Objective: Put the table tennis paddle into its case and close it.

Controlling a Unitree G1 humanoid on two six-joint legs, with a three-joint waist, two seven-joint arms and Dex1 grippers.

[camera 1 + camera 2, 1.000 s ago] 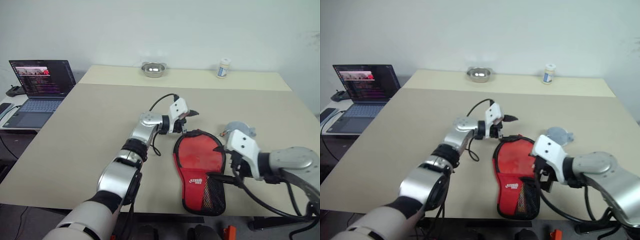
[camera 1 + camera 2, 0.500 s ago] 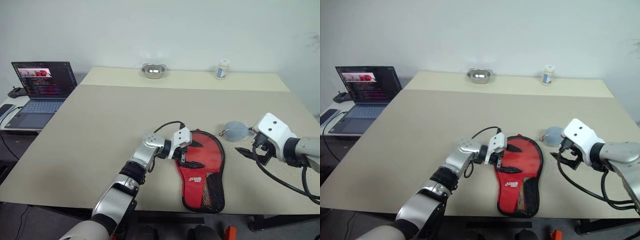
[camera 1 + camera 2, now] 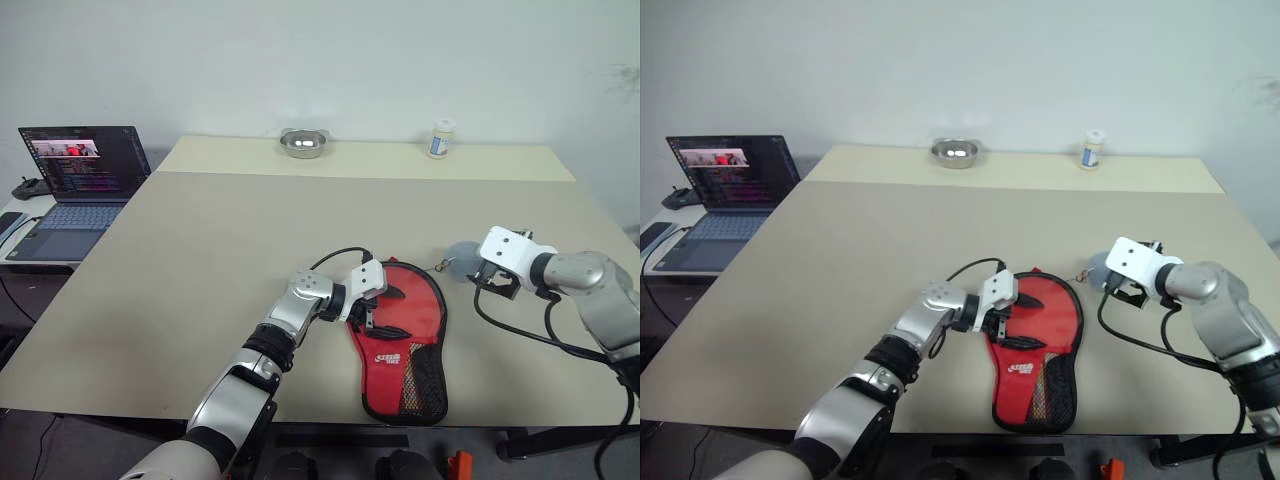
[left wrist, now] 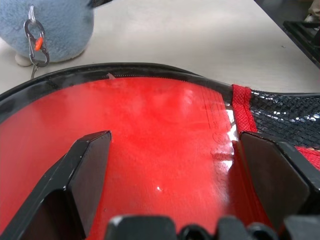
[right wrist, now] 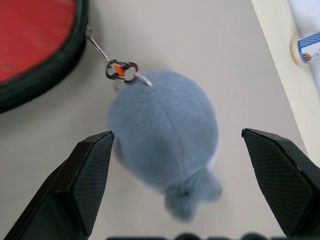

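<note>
One case [image 3: 404,335], red with a black zipper edge and mesh pocket, lies on the surface [image 3: 200,260]. Left hand [image 3: 372,312] wide over it; right hand [image 3: 478,283] wide above one grey plush charm [image 5: 162,135] at its two o'clock.

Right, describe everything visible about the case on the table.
The case is a paddle-shaped soft pouch lying flat near the table's front edge, red side up, with a white logo, a black mesh pocket at its narrow end and a black zipper edge. The open left gripper hangs over its round red part. A blue-grey plush charm is linked to its zipper by a small clip. The open right gripper points at that charm.
</note>
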